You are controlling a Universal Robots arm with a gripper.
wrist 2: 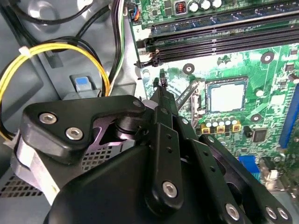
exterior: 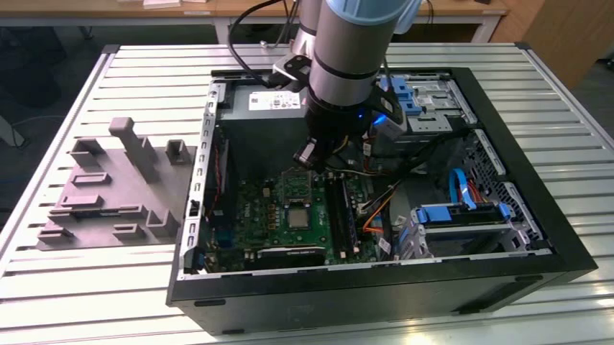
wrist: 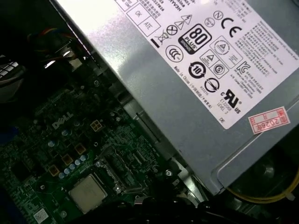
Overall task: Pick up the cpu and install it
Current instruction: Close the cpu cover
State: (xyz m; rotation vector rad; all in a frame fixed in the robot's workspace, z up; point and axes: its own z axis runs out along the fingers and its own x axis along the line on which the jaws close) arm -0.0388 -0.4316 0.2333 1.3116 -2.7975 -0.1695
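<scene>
I see an open black computer case [exterior: 537, 215] lying on a slatted white bench [exterior: 57, 302], with my arm reaching down into it from above. The hand [exterior: 321, 159] hangs over the green motherboard [exterior: 287, 215], just below the grey power supply box [exterior: 259, 115] with its white label. In the second wrist view the hand's [wrist 2: 161, 91] black linkage fills the foreground; its fingers look pressed together with nothing between them, though the tips are partly hidden, so I hedge on that.

The cpu [exterior: 296, 215] sits flat in its socket near the middle of the motherboard, its pale metal top facing up. In the second wrist view the cpu [wrist 2: 225, 97] lies a little beyond the fingertips, apart from them, with 2 long black memory slots [wrist 2: 224, 35] further on. In the first wrist view the cpu [wrist: 87, 193] shows beside the power supply box [wrist: 187, 70].

To the exterior view's left, a grey moulded fixture tray [exterior: 106, 194] rests on the bench beside the case.
</scene>
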